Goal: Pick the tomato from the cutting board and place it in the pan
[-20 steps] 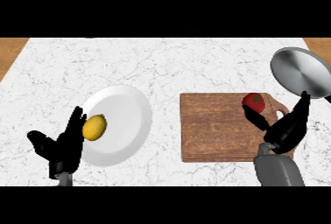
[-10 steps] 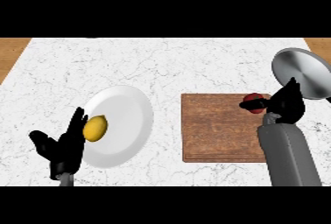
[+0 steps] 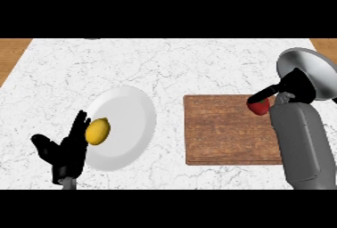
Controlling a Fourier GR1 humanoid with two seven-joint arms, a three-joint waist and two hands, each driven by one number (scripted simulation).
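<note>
My right forearm has pushed further up the view since a moment ago, and my right hand (image 3: 293, 88) now sits up by the pan, with the tomato still at the far right corner of the board.

The counter (image 3: 164, 67) is a pale marbled slab filling most of the view. On it, right of centre, lies the wooden cutting board (image 3: 223, 133), flat and square to me. To its left stands a white plate (image 3: 132, 120), well apart from the board. The grey pan (image 3: 310, 69) lies at the right edge of the view, just beyond the board's far right corner, and my right hand overlaps its near rim.

My right forearm covers the board's right edge. A finger of that hand reaches over the far side of the red tomato (image 3: 259, 107), which shows just below it, over the board's far right corner and just short of the pan.

My left hand (image 3: 66, 151) rests at the lower left, fingers straight and up, beside the plate's near edge, holding nothing.

A yellow lemon (image 3: 98, 131) lies on the plate's left side, just beside those fingertips.
</note>
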